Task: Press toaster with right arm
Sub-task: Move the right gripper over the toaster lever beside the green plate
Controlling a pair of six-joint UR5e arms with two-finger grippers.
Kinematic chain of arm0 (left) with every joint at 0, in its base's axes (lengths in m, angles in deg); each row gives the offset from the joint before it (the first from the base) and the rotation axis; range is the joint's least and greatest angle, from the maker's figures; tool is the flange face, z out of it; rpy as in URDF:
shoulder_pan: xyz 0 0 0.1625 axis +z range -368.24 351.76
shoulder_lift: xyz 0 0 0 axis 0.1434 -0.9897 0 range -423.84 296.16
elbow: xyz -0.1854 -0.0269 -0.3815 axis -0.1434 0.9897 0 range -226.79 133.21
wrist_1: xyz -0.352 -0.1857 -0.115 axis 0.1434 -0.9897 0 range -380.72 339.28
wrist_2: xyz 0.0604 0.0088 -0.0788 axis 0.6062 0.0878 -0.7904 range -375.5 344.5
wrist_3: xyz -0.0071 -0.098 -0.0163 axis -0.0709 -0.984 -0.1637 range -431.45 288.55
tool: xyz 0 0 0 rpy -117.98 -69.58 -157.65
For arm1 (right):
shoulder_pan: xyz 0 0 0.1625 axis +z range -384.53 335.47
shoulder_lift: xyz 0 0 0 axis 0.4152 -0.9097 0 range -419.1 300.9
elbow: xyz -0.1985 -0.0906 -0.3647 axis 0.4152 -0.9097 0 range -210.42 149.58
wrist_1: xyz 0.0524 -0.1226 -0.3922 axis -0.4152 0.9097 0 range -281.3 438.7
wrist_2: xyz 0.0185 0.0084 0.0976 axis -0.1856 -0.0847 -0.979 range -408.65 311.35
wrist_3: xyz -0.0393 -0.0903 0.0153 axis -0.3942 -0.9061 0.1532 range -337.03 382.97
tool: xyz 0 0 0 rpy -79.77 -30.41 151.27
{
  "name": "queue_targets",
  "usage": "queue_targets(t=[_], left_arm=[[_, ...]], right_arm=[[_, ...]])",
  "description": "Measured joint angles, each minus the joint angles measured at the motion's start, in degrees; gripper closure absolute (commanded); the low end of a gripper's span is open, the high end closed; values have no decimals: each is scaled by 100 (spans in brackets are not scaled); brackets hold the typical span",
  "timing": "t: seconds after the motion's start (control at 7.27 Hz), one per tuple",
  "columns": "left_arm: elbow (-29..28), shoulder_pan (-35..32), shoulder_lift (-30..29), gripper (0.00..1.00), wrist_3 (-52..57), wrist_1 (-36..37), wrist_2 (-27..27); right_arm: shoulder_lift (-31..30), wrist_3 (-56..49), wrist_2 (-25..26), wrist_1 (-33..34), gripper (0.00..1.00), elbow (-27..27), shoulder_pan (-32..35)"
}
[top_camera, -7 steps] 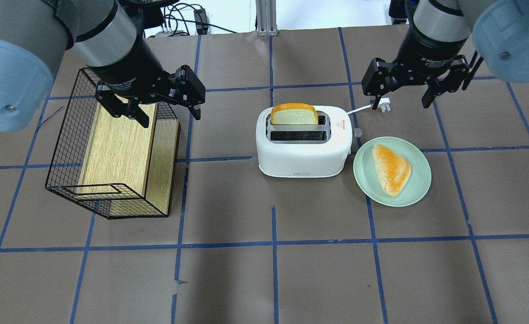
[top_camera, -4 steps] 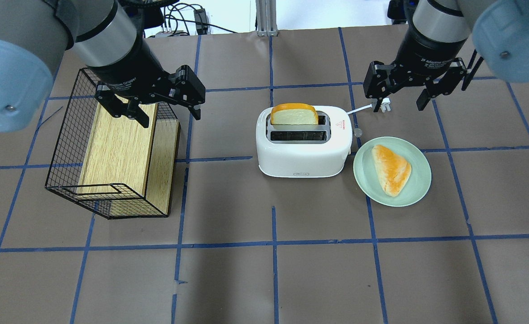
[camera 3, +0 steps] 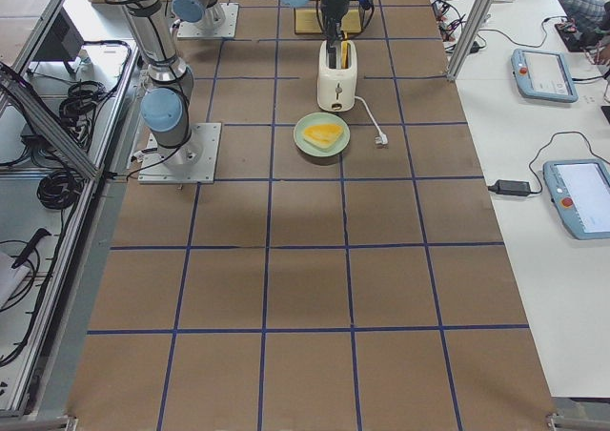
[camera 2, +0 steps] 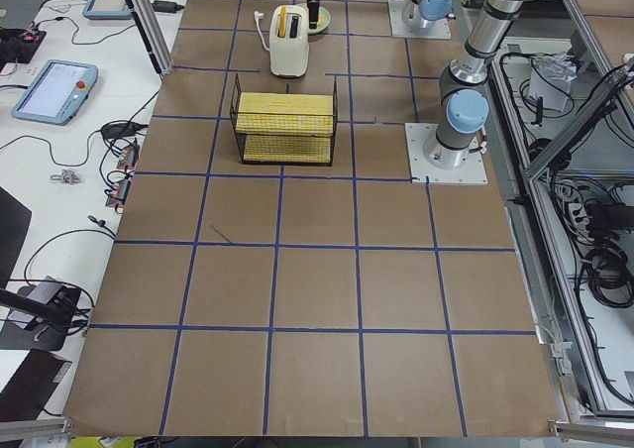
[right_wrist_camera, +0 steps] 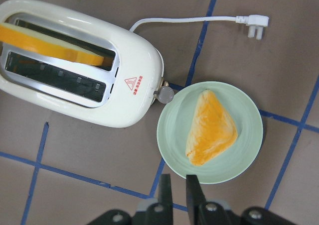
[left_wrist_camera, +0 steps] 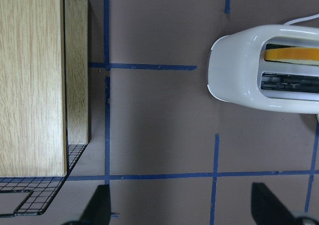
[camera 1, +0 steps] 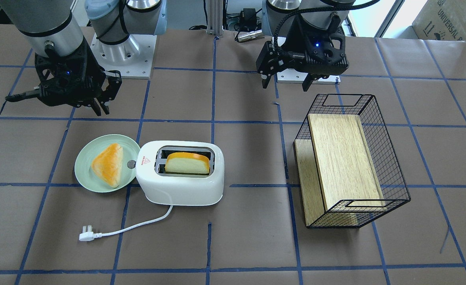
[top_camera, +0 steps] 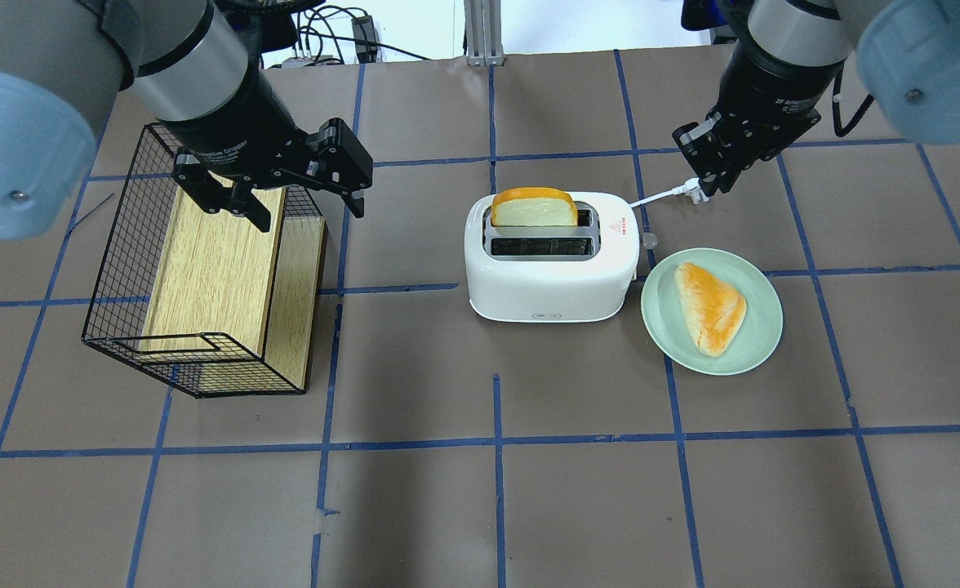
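The white two-slot toaster (top_camera: 552,269) stands mid-table with a slice of bread (top_camera: 534,209) upright in its far slot. Its silvery knob (top_camera: 650,240) sticks out of the end that faces the plate. The toaster also shows in the front view (camera 1: 179,186) and the right wrist view (right_wrist_camera: 79,100). My right gripper (top_camera: 721,181) is shut and empty. It hangs in the air beyond the toaster's knob end, over the white plug (top_camera: 696,193), clear of the toaster. Its fingers (right_wrist_camera: 193,187) are close together. My left gripper (top_camera: 310,216) is open and empty above the basket.
A pale green plate (top_camera: 661,327) with a triangular bun (top_camera: 710,306) sits right beside the toaster's knob end. A black wire basket (top_camera: 121,269) holding a wooden box (top_camera: 211,269) stands at the left. The white cord (camera 1: 138,225) trails across the table.
My right gripper has shut from wide open, turned about its wrist and drawn slightly towards the toaster's end. The left arm and the toaster have not moved.
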State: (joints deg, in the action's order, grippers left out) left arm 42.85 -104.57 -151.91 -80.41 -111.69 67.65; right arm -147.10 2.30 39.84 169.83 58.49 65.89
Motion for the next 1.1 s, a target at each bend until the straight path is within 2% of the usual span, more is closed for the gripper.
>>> queue_targets(t=[0.55, 1.1], left_arm=[[0, 0, 0, 0, 0, 0, 0], [0, 0, 0, 0, 0, 0, 0]], right_arm=[[208, -3001, -140, 319, 84, 116, 47], [796, -5910, -12, 1100, 84, 258, 73]])
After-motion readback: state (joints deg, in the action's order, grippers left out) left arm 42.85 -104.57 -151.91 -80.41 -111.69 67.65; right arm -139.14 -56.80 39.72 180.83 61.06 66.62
